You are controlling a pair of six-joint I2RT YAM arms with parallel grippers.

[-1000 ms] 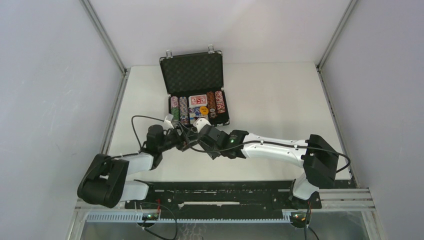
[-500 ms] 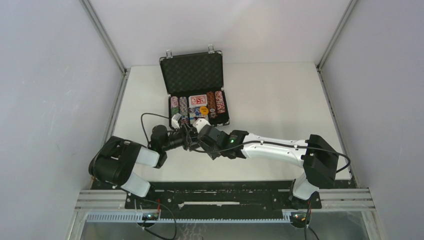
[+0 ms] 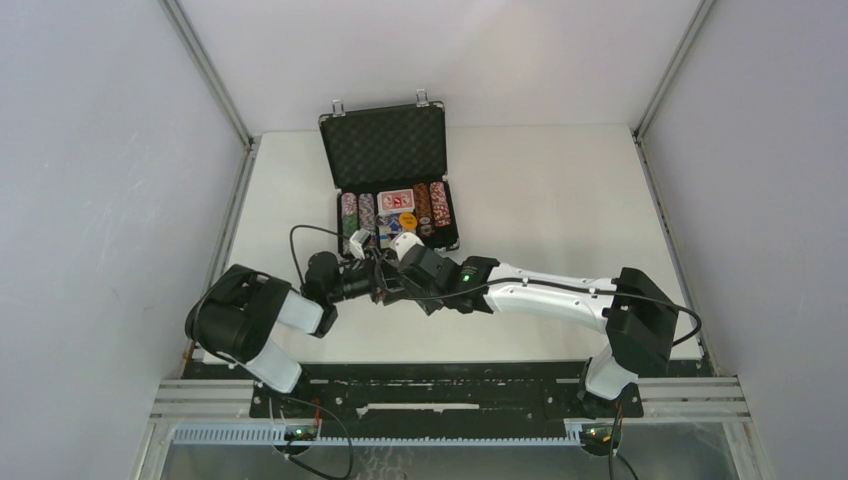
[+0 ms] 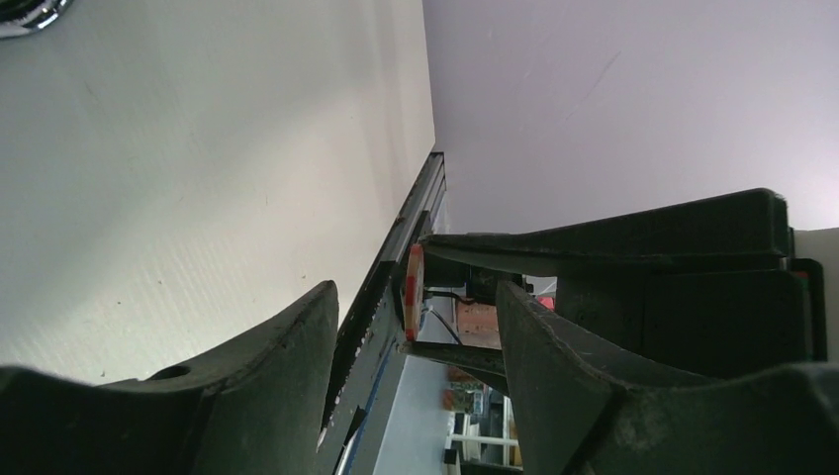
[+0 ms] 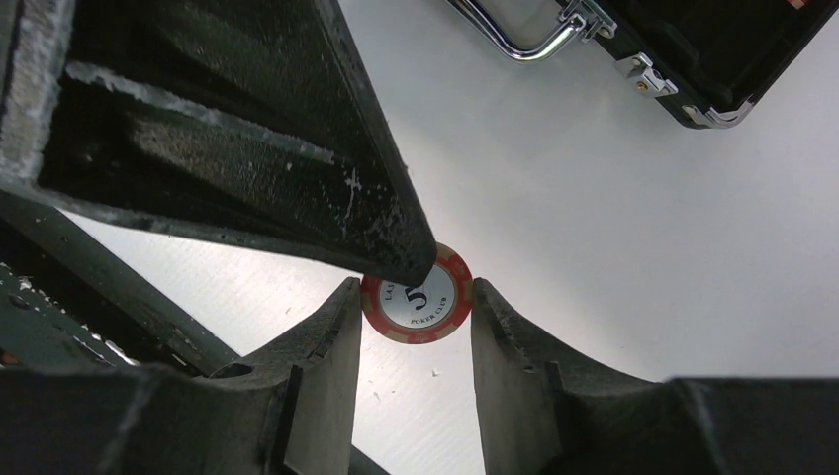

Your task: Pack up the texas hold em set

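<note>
The case (image 3: 385, 150) stands open at the far side of the bench (image 3: 560, 200), with its lid up. Inside it, rows of chips (image 3: 441, 204) lie on the left and on the right. A red deck (image 3: 395, 199) lies in the middle. A yellow button (image 3: 407, 220) lies just in front of the deck.

The two arms meet just in front of the case, near its left half. Their claws point at each other, tip to tip.

The right claw (image 5: 414, 289) holds one red chip (image 5: 419, 309) over the bench. The chip has pale marks on its rim and a big 5 on its white middle. One finger presses on each side of the rim. So this claw is narrow, just as wide as the chip.

The left claw (image 4: 416, 289) is wide. In its own camera the red chip shows edge-on in the gap between its fingers (image 4: 247, 386), and there is room on both sides. In the right wrist view, the tip of one left finger covers the top left bit of the chip. I cannot tell if it touches the chip.

Past the chip, the front of the case shows with its metal handle (image 5: 532, 52) and a latch (image 5: 643, 69).
</note>
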